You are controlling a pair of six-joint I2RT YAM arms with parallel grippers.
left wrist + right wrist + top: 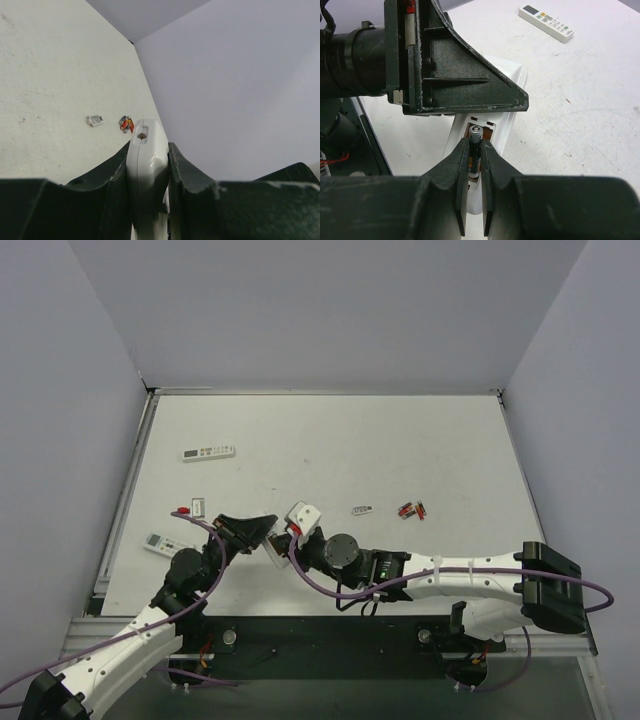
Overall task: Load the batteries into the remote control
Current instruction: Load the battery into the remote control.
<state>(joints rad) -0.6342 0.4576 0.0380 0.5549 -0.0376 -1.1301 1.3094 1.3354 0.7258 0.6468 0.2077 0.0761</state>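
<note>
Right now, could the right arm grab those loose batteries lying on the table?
Probably not yet. Its fingers are shut on a battery at the remote. The loose batteries lie near the arm, nothing between, so once freed, likely yes.

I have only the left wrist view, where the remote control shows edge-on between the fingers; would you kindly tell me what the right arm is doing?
Observer: The right gripper is shut on a battery, right at the remote control.
Operator: Is the back open?
Observer: Yes, the open compartment faces the right wrist camera, and the battery stands lengthwise in it. I cannot tell whether it is seated.
Operator: Are other remotes about?
Observer: A long white remote lies far left, and a second white remote lies nearer the left arm.
</note>
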